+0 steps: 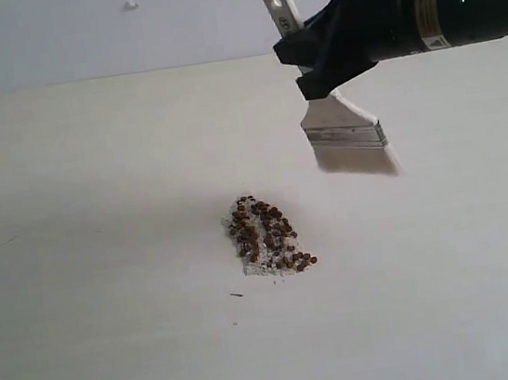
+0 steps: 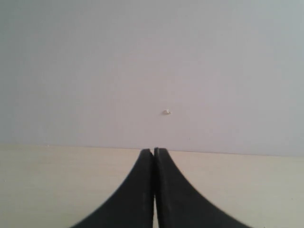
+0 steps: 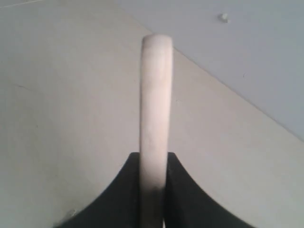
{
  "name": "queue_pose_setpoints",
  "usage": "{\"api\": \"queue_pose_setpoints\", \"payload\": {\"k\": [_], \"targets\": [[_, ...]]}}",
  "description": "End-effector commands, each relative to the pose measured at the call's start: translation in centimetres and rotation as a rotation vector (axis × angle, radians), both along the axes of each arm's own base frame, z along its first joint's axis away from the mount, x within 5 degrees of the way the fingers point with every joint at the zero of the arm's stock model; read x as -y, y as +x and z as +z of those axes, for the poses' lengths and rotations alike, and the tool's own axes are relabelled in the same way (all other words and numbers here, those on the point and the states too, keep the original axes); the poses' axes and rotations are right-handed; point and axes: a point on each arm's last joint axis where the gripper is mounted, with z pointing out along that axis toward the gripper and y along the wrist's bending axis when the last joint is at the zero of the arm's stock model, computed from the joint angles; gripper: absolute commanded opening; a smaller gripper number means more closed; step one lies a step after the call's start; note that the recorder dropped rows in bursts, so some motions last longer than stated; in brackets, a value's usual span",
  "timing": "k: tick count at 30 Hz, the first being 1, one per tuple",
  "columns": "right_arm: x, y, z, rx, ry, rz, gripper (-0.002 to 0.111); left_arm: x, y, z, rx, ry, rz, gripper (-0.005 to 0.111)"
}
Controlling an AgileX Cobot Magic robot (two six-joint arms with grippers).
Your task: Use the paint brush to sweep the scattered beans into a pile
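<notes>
**Brush held aloft; beans in one clump**

Right gripper (image 1: 315, 69): clamped on the handle of the paint brush (image 1: 343, 124). In the right wrist view the black fingers press the pale wood from either side, with the handle's narrow edge facing the camera. In the exterior view the holed end of the handle sticks up past the gripper, in front of the wall (image 1: 74, 35). The metal band (image 1: 345, 135) and the bristles (image 1: 355, 160) hang below, tilted slightly to the right. The brush is in the air, clear of the table (image 1: 89, 287). The bristle tips look blurred.

Beans (image 1: 267, 235): gathered in one compact, elongated clump on the table, near the middle of the exterior view. The clump lies below and to the left of the bristles and does not touch them. Whitish crumbs (image 1: 259, 267) are mingled in, showing most along the clump's lower left edge. A few beans trail off at its lower right end. One thin dark sliver (image 1: 237, 294) lies on the table just beside the clump, at its lower left.

Left gripper (image 2: 153, 154): seen only in its own wrist view. Its two black fingers are pressed together with nothing between them. It is over the table and points toward the wall, where a small pale speck (image 2: 166, 112) shows.
</notes>
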Motion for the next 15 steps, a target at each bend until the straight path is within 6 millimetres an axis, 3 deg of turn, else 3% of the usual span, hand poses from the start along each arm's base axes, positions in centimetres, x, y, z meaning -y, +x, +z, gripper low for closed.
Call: {"api": "queue_pose_setpoints", "payload": {"k": [1,5,15], "targets": [[0.0,0.5,-0.2,0.0,0.044,-0.055,0.0,0.0,0.0,-0.1,0.002,-0.005,0.001,0.0],[0.4,1.5,-1.6,-0.023,0.03,-0.131,0.0,0.0,0.0,-0.1,0.002,-0.005,0.001,0.0],[0.9,2.2,-2.5,-0.028,0.023,-0.22,0.0,0.0,0.0,-0.1,0.002,-0.005,0.001,0.0]]}}
